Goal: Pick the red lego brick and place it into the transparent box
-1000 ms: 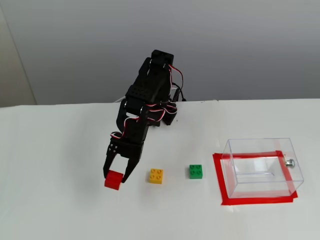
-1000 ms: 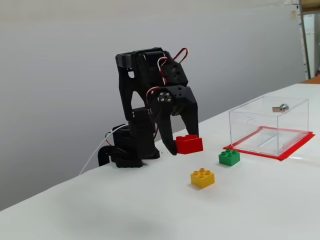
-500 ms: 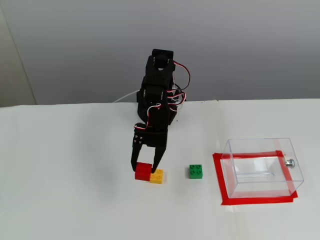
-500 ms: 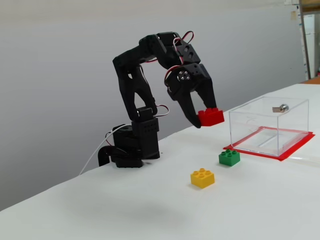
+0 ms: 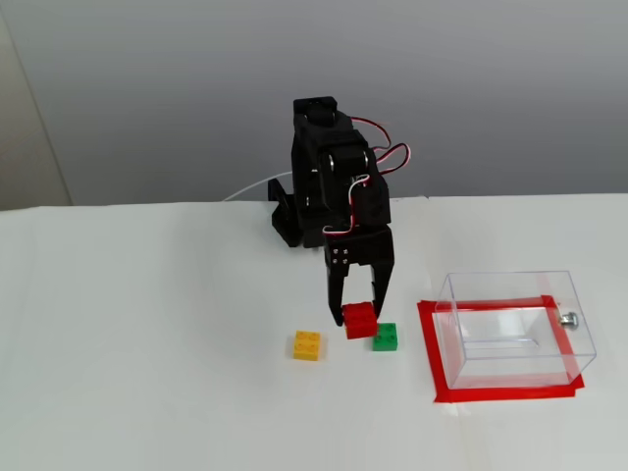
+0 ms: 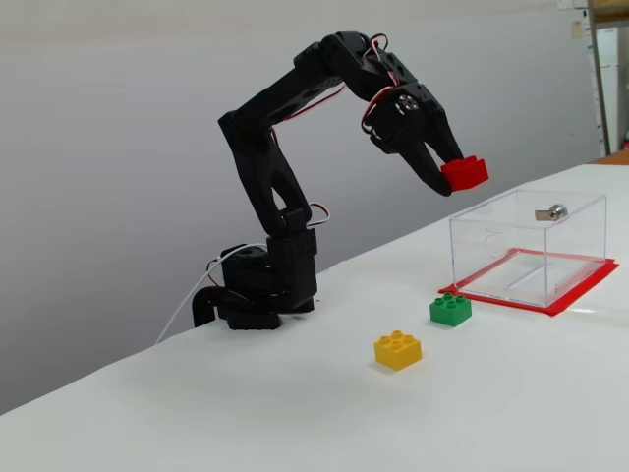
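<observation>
The red lego brick (image 5: 359,320) (image 6: 464,173) hangs in the air, clamped between the black fingers of my gripper (image 5: 358,312) (image 6: 452,177). In a fixed view from the side it is well above the table, higher than the top of the transparent box (image 6: 529,244) and a little to its left. Seen from above, it overlaps the green brick's left edge. The transparent box (image 5: 513,329) stands on a red tape rectangle at the right, open on top, with a small silver knob (image 5: 568,319) on its right wall.
A yellow brick (image 5: 306,345) (image 6: 398,350) and a green brick (image 5: 385,337) (image 6: 450,309) lie on the white table between the arm's base (image 6: 257,290) and the box. A white cable runs off behind the base. A grey wall stands behind the table.
The arm has swung right and risen with the red brick in its grip, from well above the table left of the yellow brick to high above the green brick, close to the box.
</observation>
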Motion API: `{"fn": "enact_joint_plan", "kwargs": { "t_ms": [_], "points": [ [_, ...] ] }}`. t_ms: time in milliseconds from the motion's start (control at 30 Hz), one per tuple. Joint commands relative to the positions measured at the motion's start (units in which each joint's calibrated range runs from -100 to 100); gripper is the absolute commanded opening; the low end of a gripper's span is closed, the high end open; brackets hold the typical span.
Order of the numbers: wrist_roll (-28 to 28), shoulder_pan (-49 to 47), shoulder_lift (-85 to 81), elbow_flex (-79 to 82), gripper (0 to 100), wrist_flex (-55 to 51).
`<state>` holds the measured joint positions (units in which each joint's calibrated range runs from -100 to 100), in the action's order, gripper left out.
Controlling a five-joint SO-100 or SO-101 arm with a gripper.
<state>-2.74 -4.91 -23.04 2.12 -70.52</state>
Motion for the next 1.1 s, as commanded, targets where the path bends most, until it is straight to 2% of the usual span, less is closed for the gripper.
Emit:
{"fn": "enact_joint_plan", "kwargs": {
  "t_ms": [0, 267, 633, 1067],
  "points": [
    [0.28, -5.18, -1.69, -3.38, 14, -0.32],
    [0.02, -17.01, -0.08, -5.28, 14, -0.32],
    [0.28, -32.24, 7.81, -15.86, 14, -0.32],
    [0.02, -43.63, 16.38, -19.48, 14, -0.23]
  ]
}}
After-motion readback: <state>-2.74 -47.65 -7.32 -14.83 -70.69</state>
